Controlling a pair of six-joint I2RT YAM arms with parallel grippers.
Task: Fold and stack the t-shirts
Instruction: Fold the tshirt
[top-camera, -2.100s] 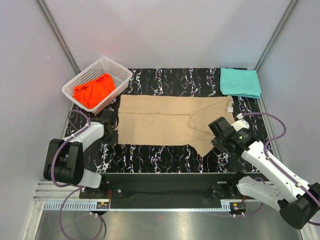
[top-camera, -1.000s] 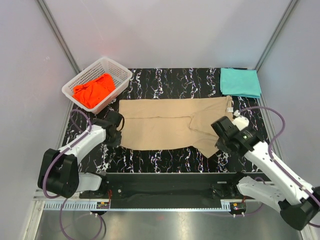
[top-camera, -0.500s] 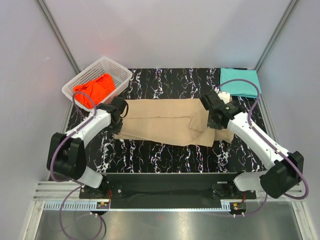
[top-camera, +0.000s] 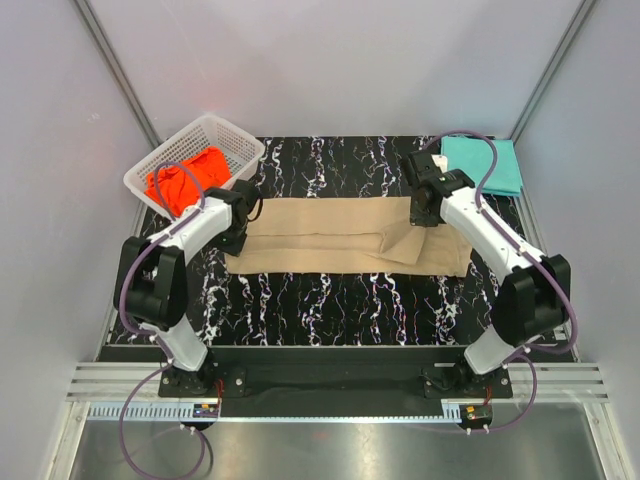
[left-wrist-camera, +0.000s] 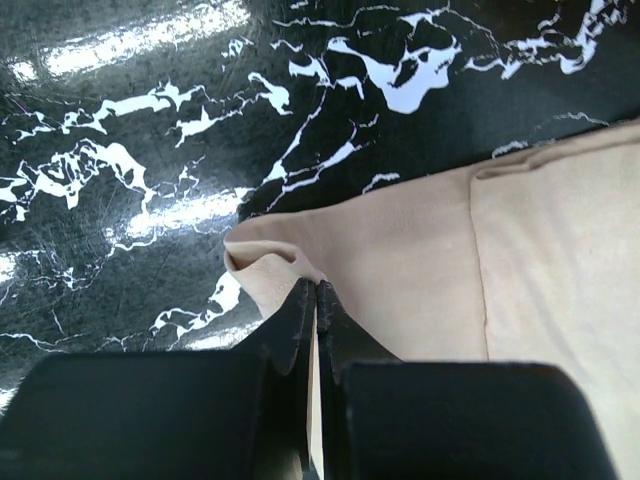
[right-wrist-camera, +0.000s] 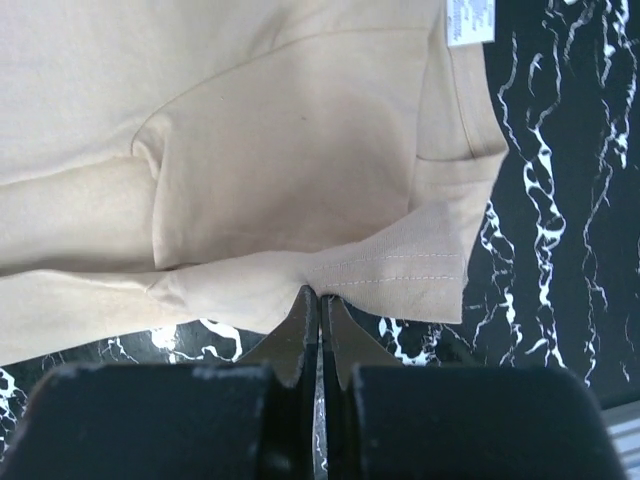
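Top view first: the tan t-shirt (top-camera: 330, 238) lies across the middle of the frame as a long, low band on the black marbled surface (top-camera: 330, 300); it's folded over lengthwise, with a sleeve flap lying doubled over on its right half; fairly flat, a few soft creases. The left claw (top-camera: 243, 212) sits at the shirt's upper left corner and the right claw (top-camera: 419, 207) at its upper right part, both holding the cloth up off the surface. The teal t-shirt (top-camera: 495, 165) is a neat folded rectangle in the upper right corner of the surface, well apart from the tan one; the orange-red t-shirt (top-camera: 185, 178) is bunched up inside the white basket (top-camera: 240, 143) at upper left.

Left wrist view: the left claw (left-wrist-camera: 316, 292) is pressed together, pinching a little raised peak of the tan cloth (left-wrist-camera: 520, 260) at its corner; a fold line runs down the right side of the frame.

Right wrist view: the right claw (right-wrist-camera: 320, 297) is squeezed tight on the stitched hem edge of the tan shirt (right-wrist-camera: 290, 170); the sleeve lies layered over the body, and a white label (right-wrist-camera: 470, 20) shows at the top right.
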